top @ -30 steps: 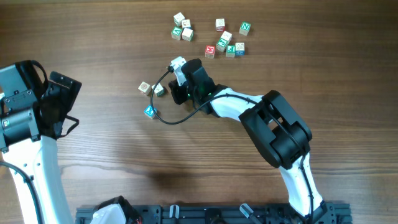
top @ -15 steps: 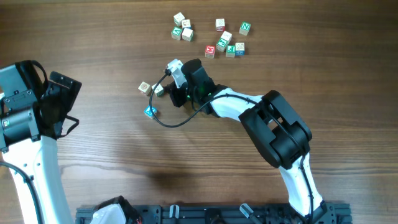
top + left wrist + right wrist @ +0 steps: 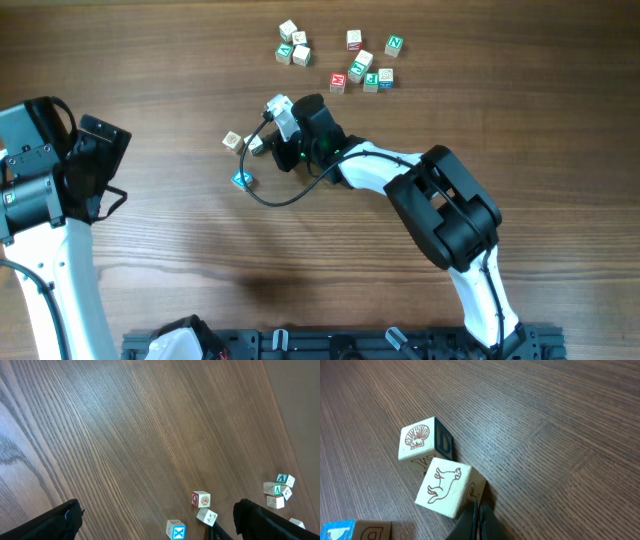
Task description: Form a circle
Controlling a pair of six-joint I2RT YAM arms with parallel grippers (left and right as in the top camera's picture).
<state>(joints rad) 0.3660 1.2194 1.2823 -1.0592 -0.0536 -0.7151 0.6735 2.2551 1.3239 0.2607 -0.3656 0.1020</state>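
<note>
The brown wood-grain desk (image 3: 150, 60) carried small letter cubes. A blue-faced cube (image 3: 241, 180) lay alone. Two pale cubes (image 3: 233, 141) sat near it on its far side, just beside each other. Well beyond the blue-faced cube, to its right, lay a tight cluster (image 3: 294, 45) and a looser scatter (image 3: 365, 62).

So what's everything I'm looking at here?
table: one, brown wood, under everything
pale letter cubes: two, tan and white, close together, left of centre
blue-faced cube: one, blue, beside that pair
other letter cubes: about eleven, green, red or blue faces, two clusters at the top
left arm: one, white and black, left edge
left fingers: open, empty
right arm: one, white and black, from the bottom
right fingers: shut, tips at a pale cube
</note>
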